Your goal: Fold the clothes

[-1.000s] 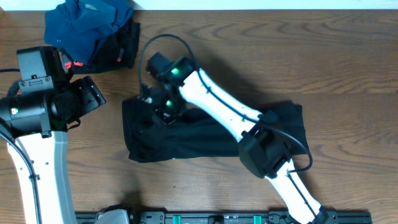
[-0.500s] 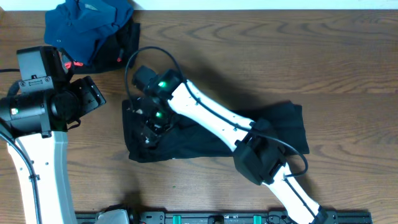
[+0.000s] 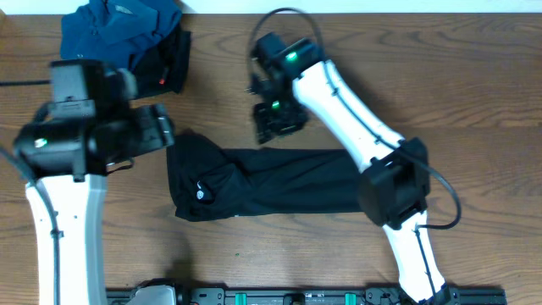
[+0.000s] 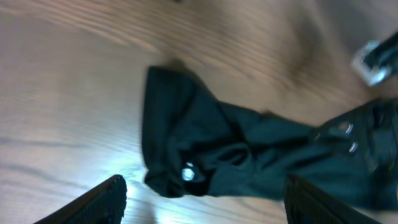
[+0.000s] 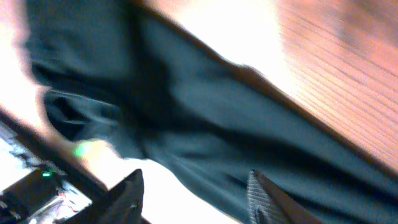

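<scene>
Nearest the arm bases, the black garment lies on the wooden table as a long, rumpled band. Its bunched left end shows a small white logo. Beside that end's far corner, the left gripper hovers with fingers spread wide, grasping nothing. Further back, the right gripper hangs beyond the garment's far edge, fingers parted and empty; its wrist view is blurred. At the far left edge sits a dark blue garment, with a small black piece with red tags touching its right side.
</scene>
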`<state>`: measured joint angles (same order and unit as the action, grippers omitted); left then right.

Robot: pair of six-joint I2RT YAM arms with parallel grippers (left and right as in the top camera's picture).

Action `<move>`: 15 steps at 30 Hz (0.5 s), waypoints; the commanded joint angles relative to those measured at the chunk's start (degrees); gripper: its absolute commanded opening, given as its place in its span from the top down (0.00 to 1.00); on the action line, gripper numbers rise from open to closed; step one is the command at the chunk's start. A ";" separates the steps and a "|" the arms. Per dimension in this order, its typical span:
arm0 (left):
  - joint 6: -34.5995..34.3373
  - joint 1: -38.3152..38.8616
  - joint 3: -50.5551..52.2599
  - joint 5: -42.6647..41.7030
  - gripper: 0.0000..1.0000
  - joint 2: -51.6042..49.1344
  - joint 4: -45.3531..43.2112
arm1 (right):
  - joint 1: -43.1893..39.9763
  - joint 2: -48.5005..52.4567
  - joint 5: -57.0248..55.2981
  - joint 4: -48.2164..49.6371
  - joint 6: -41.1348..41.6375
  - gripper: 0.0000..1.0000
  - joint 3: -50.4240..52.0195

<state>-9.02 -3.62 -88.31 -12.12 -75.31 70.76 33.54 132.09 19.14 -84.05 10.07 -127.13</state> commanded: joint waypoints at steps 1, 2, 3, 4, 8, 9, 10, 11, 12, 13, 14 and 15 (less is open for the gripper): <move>0.94 5.25 3.21 -2.51 0.19 -2.78 -1.20 | -3.54 -1.38 -8.96 -2.84 3.45 0.53 -0.57; 0.31 6.80 4.20 -2.54 0.20 -3.52 -1.81 | -4.42 -1.38 -10.84 -3.85 3.96 0.53 -0.57; -0.33 8.31 5.27 -2.56 0.20 -4.33 -2.51 | -5.31 -1.38 -12.57 -4.98 4.55 0.53 -0.57; -0.74 9.66 6.36 -2.67 0.20 -5.14 -3.32 | -6.34 -1.40 -14.19 -6.45 5.18 0.53 -0.57; -1.16 14.08 10.40 -2.93 0.20 -8.44 -7.10 | -9.46 -1.51 -17.99 -12.00 6.27 0.57 -0.57; -1.16 14.82 11.10 -3.15 0.21 -9.07 -7.98 | -10.03 -1.68 -19.19 -13.03 6.88 0.58 -0.57; -1.18 15.54 11.80 -3.96 0.21 -9.79 -8.79 | -10.56 -1.95 -20.26 -13.31 7.26 0.61 -0.50; -1.16 16.04 12.28 -4.81 0.23 -10.43 -9.25 | -10.84 -2.43 -20.48 -13.29 7.30 0.60 -0.39; -1.18 16.61 12.76 -5.49 0.24 -11.10 -9.49 | -11.04 -2.95 -20.76 -13.29 7.28 0.60 -0.37; -1.36 17.09 13.20 -5.44 0.26 -11.61 -9.51 | -11.15 -3.63 -21.70 -13.29 7.28 0.60 -0.37; -1.36 17.59 13.90 -5.46 0.27 -12.22 -9.62 | -11.28 -4.72 -23.65 -13.29 7.41 0.60 -0.35; -1.36 17.94 14.60 -5.46 0.27 -12.52 -9.84 | -11.43 -5.81 -25.38 -13.29 8.37 0.59 -0.35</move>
<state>-9.74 13.30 -75.07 -16.36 -87.02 61.12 22.35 131.57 -0.12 -97.25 16.12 -127.11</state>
